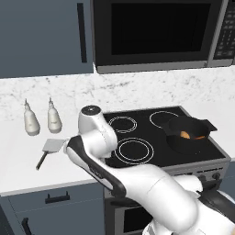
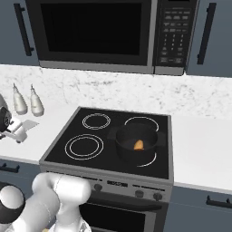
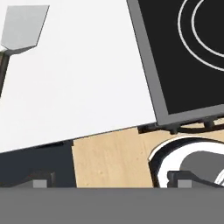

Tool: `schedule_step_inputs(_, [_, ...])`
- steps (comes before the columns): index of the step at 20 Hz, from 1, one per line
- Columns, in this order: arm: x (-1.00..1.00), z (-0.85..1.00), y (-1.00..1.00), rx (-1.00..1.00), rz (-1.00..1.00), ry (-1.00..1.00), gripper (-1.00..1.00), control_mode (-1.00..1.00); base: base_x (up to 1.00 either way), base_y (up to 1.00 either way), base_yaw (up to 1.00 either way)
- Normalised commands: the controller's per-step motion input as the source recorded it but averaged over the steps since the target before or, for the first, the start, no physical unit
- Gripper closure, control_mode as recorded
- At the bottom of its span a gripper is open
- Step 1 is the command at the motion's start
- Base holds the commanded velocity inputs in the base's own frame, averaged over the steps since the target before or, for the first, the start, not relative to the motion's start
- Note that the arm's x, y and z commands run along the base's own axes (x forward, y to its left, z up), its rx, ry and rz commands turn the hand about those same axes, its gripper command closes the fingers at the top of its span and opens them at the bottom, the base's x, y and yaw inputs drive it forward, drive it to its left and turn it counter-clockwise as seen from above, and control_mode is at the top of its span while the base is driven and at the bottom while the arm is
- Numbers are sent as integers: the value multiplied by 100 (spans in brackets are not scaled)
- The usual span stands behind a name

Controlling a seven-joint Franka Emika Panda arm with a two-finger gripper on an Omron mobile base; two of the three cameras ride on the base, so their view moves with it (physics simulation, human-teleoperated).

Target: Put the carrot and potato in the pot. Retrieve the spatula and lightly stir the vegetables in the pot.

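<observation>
The spatula lies flat on the white counter left of the stove, its grey blade at the upper left of the hand view and its dark handle trailing toward the counter's front edge. My gripper hovers open and empty above the counter's front edge, to the right of the spatula and apart from it. At the far left of the right base view, my hand sits beside the blade. The black pot stands on the stove's front right burner. The tan-orange potato and the orange carrot lie inside it.
Two white bottles stand on the counter behind the spatula. The black stovetop borders the counter on the right. A microwave hangs above the stove. My own arm crosses the foreground of the left base view.
</observation>
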Motion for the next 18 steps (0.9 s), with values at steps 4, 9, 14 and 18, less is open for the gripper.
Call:
schedule_step_inputs(4, [37, -27, 100, 1, 11, 0, -100, -100, 0, 0, 0])
schedule_step_inputs(9, [36, -12, 89, 1, 5, 5, -100, -100, 0, 0, 0])
schedule_step_inputs(14, [38, -5, 77, 6, 0, 14, -100, -100, 0, 0, 0])
schedule_step_inputs(18, [48, -39, 53, 3, 0, 15, -100, -100, 0, 0, 0])
